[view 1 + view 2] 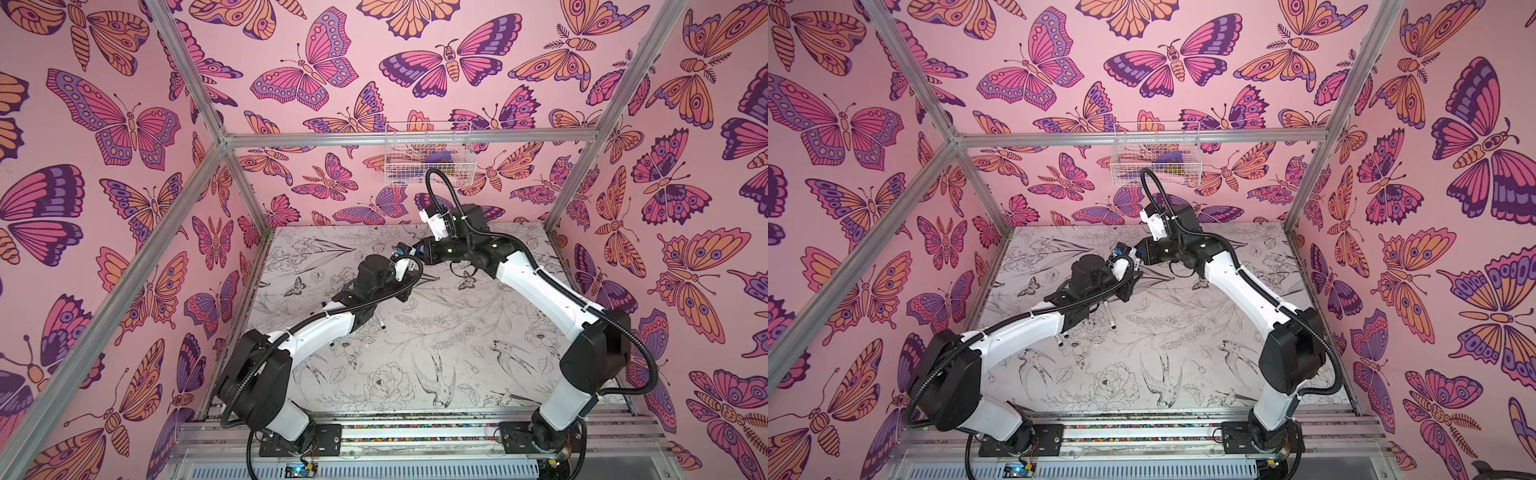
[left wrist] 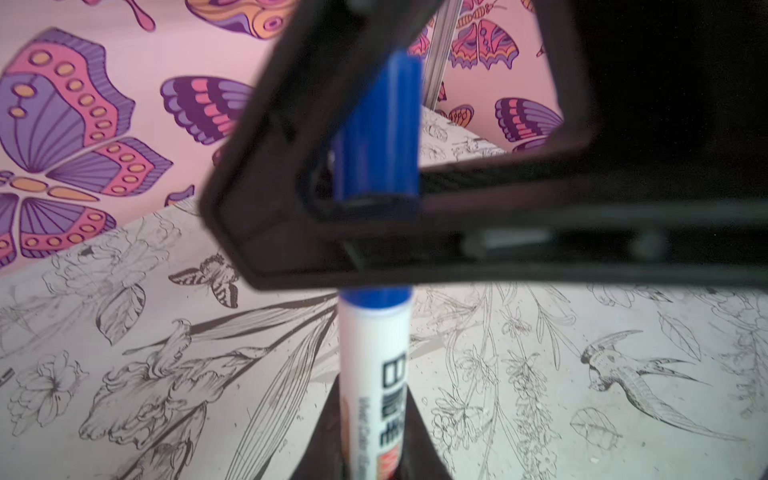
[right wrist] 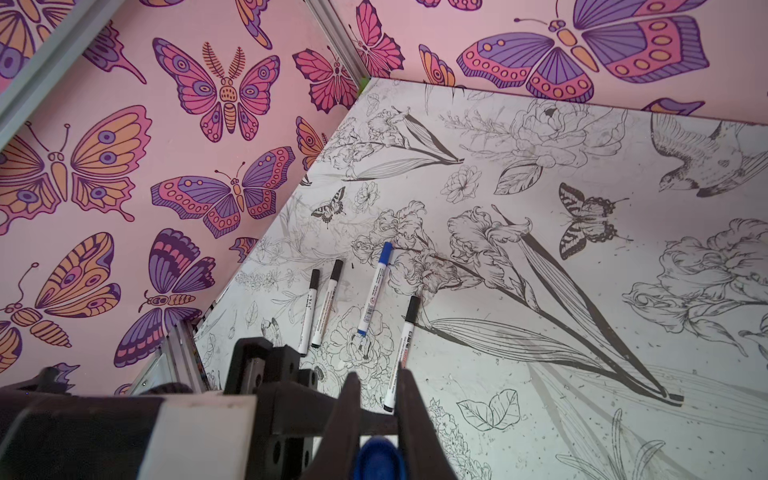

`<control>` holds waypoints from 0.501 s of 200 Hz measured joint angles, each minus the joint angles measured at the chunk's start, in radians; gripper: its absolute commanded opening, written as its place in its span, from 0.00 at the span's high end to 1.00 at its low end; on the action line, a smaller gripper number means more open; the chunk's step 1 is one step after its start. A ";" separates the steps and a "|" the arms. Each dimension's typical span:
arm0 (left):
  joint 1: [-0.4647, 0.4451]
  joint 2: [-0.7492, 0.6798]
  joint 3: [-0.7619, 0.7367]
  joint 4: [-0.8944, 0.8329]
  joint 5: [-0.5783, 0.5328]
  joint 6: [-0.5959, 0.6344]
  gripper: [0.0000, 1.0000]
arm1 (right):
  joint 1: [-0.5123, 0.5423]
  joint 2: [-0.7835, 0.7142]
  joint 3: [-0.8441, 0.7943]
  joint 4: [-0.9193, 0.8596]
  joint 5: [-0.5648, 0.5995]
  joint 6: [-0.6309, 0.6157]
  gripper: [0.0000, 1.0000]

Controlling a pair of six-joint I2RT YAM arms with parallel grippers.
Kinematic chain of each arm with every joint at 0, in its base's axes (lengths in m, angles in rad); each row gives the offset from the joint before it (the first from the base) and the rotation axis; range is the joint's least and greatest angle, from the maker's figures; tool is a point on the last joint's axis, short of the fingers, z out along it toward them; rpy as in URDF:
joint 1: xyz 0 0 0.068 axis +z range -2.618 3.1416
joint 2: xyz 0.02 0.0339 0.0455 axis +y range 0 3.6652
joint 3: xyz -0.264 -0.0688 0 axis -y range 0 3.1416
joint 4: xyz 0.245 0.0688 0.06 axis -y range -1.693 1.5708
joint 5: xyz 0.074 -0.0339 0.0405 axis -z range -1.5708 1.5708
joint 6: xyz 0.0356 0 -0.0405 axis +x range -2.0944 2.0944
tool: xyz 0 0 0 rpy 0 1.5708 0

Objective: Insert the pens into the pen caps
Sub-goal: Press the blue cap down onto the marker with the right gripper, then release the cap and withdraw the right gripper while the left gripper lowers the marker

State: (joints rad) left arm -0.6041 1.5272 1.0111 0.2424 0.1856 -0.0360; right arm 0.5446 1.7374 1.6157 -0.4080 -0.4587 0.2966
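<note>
My left gripper (image 2: 374,419) is shut on a white-barrelled pen (image 2: 374,365) with dark print and a blue collar. The pen's front end runs into a blue pen cap (image 2: 378,124). That cap (image 3: 378,459) sits deep between the fingers of my right gripper (image 3: 379,386), which is shut on it. How far the pen sits inside the cap is hidden behind the right gripper's black fingers (image 2: 291,195). In both top views the two grippers meet above the far middle of the table, left gripper (image 1: 400,254) against right gripper (image 1: 419,250).
Several capped pens lie together on the table under the left arm: a blue-capped one (image 3: 376,289) and black-capped ones (image 3: 309,311) (image 3: 401,353). Two of their ends show in a top view (image 1: 1108,318). A wire basket (image 1: 428,153) hangs on the back wall.
</note>
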 measured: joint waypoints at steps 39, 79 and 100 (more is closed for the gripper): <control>0.008 0.000 0.000 -0.006 0.051 -0.050 1.00 | -0.017 -0.001 -0.017 0.020 -0.054 0.029 1.00; 0.016 0.000 0.000 -0.008 0.067 -0.077 1.00 | -0.020 0.006 -0.027 0.055 -0.074 0.050 1.00; 0.015 0.000 0.000 -0.006 0.085 -0.094 1.00 | -0.043 -0.013 -0.081 0.123 -0.122 0.100 1.00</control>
State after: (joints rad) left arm -0.5888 1.5272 1.0107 0.2359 0.2703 -0.1303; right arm 0.5011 1.7245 1.5349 -0.2852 -0.5808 0.3962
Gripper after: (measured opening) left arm 0.162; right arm 0.164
